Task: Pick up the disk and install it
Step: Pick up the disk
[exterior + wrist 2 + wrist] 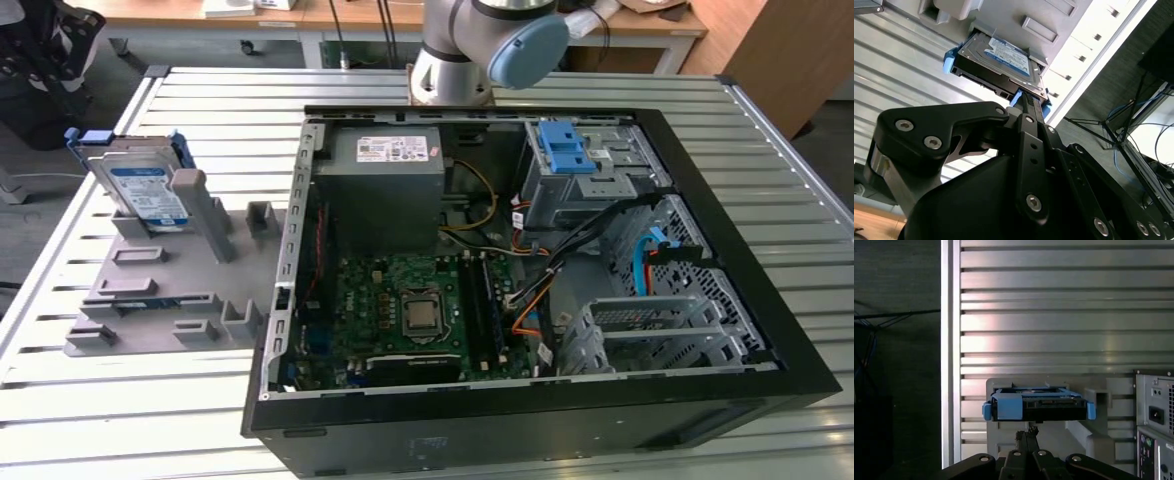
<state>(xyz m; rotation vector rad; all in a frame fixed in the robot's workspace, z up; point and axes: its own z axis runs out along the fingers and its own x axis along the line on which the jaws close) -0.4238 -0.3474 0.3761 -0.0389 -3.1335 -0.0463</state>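
The disk, a silver-grey drive with a white-and-blue label in a blue carrier frame, leans in a grey fixture on the table, at the exterior view's left. In both wrist views the disk lies ahead of my gripper. My black gripper points at the disk's near edge from some way off. Its fingers are drawn together with nothing between them.
An open black computer case lies on the slatted metal table, with a grey power-supply box, a motherboard, a blue latch and a metal drive cage. The arm's base stands behind it.
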